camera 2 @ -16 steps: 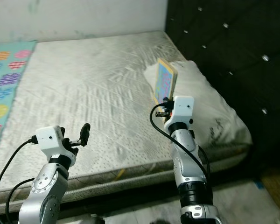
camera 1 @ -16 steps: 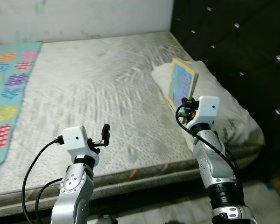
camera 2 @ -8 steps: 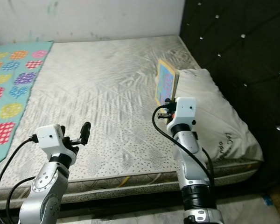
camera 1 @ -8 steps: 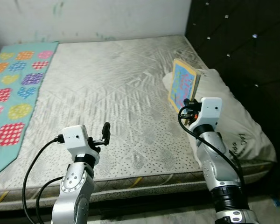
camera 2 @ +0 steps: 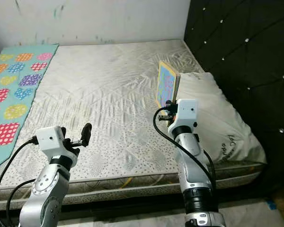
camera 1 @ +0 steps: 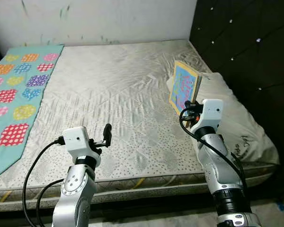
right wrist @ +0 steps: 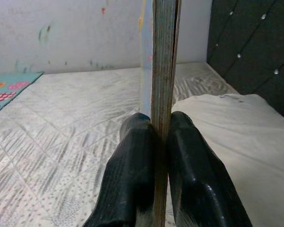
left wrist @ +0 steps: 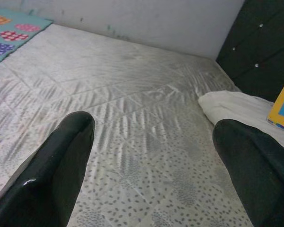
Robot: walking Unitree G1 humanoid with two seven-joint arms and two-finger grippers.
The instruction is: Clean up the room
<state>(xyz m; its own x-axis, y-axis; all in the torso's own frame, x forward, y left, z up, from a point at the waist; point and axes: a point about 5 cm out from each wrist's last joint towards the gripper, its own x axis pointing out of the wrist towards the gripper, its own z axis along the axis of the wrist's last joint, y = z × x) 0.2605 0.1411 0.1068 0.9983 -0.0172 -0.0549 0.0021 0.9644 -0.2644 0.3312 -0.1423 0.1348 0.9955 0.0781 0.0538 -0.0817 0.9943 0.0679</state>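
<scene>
Above the pillow (camera 1: pixel 232 118), right hand (right wrist: pixel 162 142) grips unreadable colourful book (camera 1: pixel 183 87).

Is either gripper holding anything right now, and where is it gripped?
The right gripper is shut on the book, pinching its lower edge and holding it upright. The left gripper is open and holds nothing.

Glossy black pincer fingers (left wrist: pixel 61 165); quilted cloth mattress (camera 1: pixel 118 90); possibly cardboard book (camera 1: pixel 183 87).

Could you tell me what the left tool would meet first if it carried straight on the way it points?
Probably the bare mattress: the open left tool aims low across it, with the white pillow lying farther ahead to one side.
</scene>
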